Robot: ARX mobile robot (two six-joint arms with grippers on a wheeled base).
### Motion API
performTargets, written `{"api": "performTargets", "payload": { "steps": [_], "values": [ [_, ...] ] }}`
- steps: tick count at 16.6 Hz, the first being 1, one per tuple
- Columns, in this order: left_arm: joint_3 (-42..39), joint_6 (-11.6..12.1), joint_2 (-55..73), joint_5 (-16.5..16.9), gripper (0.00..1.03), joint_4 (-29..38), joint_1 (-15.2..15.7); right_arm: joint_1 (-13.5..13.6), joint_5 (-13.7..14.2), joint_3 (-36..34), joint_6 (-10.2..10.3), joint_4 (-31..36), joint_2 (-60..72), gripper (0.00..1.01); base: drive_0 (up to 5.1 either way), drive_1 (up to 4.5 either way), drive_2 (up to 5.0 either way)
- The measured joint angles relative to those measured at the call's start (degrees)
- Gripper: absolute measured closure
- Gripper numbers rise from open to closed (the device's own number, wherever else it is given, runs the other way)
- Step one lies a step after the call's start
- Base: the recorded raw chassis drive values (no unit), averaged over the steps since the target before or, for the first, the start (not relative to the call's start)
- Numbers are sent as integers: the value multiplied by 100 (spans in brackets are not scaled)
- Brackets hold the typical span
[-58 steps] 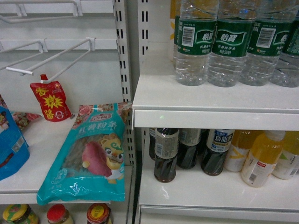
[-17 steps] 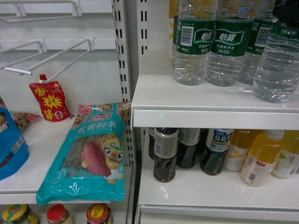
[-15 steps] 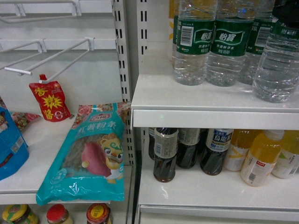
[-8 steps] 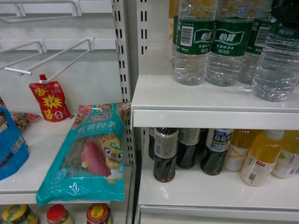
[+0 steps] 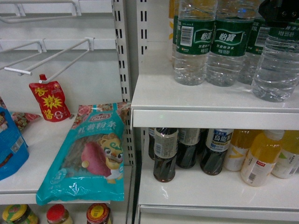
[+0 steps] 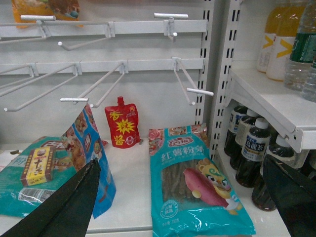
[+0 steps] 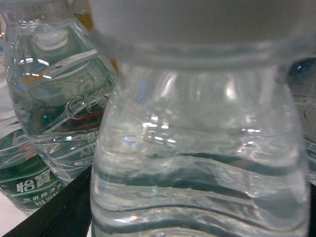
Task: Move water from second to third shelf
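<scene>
Three neighbouring bottles point(image 5: 229, 42) crowding the water point(image 5: 278, 63) (right hand point(image 5: 279, 11) clamped on it).

White store shelving stocked with snacks and drinks.
Slotted uprights point(image 5: 122, 56) divide a pegboard bay with wire hooks point(image 6: 190, 85) from flat shelves point(image 5: 210, 105); snack bags point(image 5: 91, 154) lie left, dark bottles point(image 5: 166, 154) stand below, evenly lit.

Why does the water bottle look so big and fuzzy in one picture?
In the right wrist view the water bottle sits right against the lens, so it fills the frame and its cap blurs, with bright glints on the ribs. The head view shows it sharper; the left wrist view is evenly lit and clear.
</scene>
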Motion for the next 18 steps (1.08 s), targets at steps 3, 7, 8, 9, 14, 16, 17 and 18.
{"api": "performTargets", "payload": {
  "steps": [3, 7, 8, 9, 14, 16, 17, 18],
  "values": [
    [0, 2, 0, 0, 5, 0, 0, 44, 0, -157, -33, -68, -216, 3, 0, 0, 0],
    [0, 0, 0, 0, 5, 0, 0, 155, 304, -450, -127, -155, -658, 3, 0, 0, 0],
    [0, 2, 0, 0, 5, 0, 2, 168, 337, -470, -129, -153, -682, 3, 0, 0, 0],
    [0, 2, 0, 0, 5, 0, 0, 201, 433, -588, -177, -50, -758, 3, 0, 0, 0],
    [0, 2, 0, 0, 5, 2, 0, 442, 1165, -1204, -297, -70, -1322, 3, 0, 0, 0],
    [0, 0, 0, 0, 5, 0, 0, 275, 925, -1495, -269, -144, -1738, 3, 0, 0, 0],
    [0, 0, 0, 0, 5, 0, 0, 245, 726, -1631, -247, -256, -1947, 3, 0, 0, 0],
    [0, 0, 0, 2, 5, 0, 0, 210, 564, -1738, -227, -396, -2170, 3, 0, 0, 0]
  ]
}}
